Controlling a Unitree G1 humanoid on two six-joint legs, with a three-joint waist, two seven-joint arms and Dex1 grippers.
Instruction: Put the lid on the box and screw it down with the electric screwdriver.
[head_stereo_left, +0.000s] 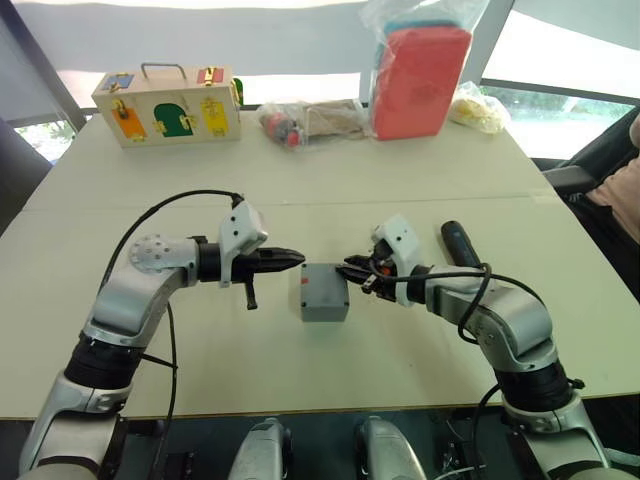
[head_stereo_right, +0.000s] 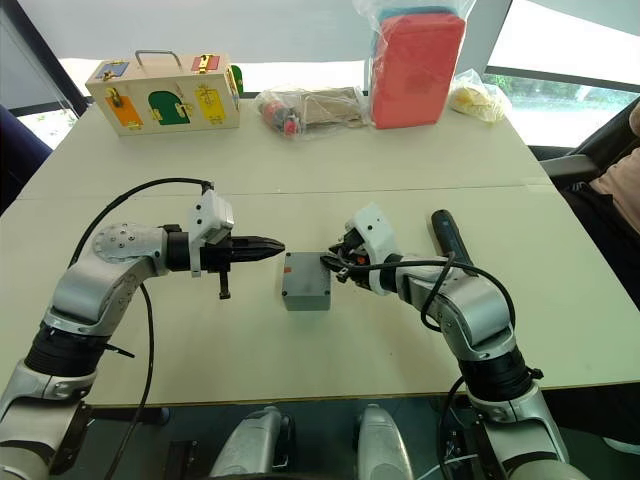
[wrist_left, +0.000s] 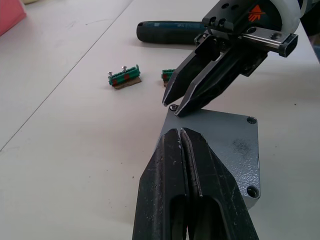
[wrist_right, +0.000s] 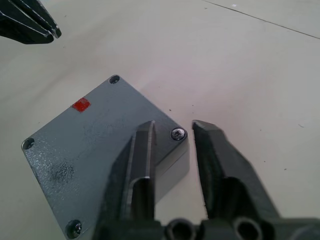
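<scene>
The grey box (head_stereo_left: 325, 308) stands mid-table with the flat grey lid (wrist_right: 90, 150) lying on top of it; a small red mark sits on the lid. My left gripper (head_stereo_left: 298, 260) is shut and empty, its tips just beside the lid's left edge. At the box's right corner, my right gripper (wrist_right: 172, 131) is open, with a screw (wrist_right: 178, 133) seated in the lid's corner between its fingertips. The black electric screwdriver (head_stereo_left: 458, 243) lies on the table behind my right arm, untouched.
Two small green terminal blocks (wrist_left: 125, 77) lie past the box. Along the far edge are a wooden latch box (head_stereo_left: 168, 103), a clear bag of parts (head_stereo_left: 310, 120), a red pack in plastic (head_stereo_left: 420, 75) and a yellow bundle (head_stereo_left: 478, 108). A person's arm (head_stereo_left: 620, 190) shows at the right.
</scene>
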